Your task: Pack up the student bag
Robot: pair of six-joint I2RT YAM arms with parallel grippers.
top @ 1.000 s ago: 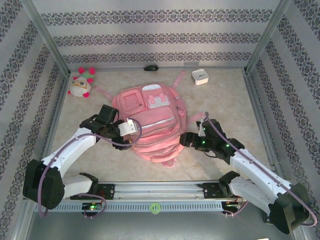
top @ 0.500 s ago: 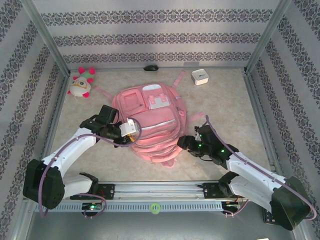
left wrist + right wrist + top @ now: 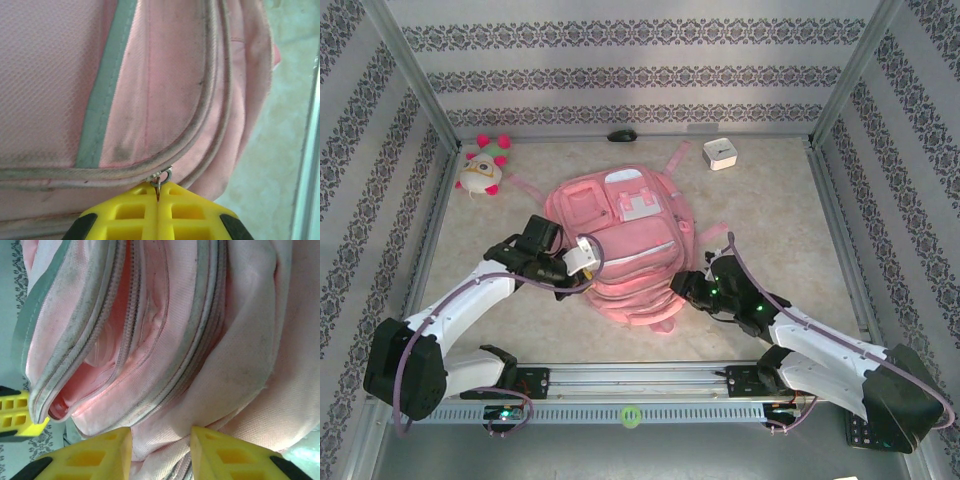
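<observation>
The student bag (image 3: 625, 240) lies front-up, long axis near-to-far, straps (image 3: 672, 160) at the far end. The left pincer (image 3: 158, 189) pinches its zipper pull (image 3: 161, 179); the right pincer (image 3: 161, 437) stands open astride its fabric.

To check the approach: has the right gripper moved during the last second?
Yes. The right gripper has shifted left, against the edge of the student bag.

The student bag (image 3: 620, 235) is laid flat at the middle of the surface (image 3: 780, 220). Behind it, a plush toy (image 3: 482, 168) is set to the left, a box (image 3: 721, 153) to the right, and a small object (image 3: 621, 134) at the far edge between them. The zipper ring (image 3: 161, 179) on its left side is pinched between the left fingers (image 3: 130, 212); a fold at its near right is flanked by the right fingers (image 3: 95, 455).
</observation>
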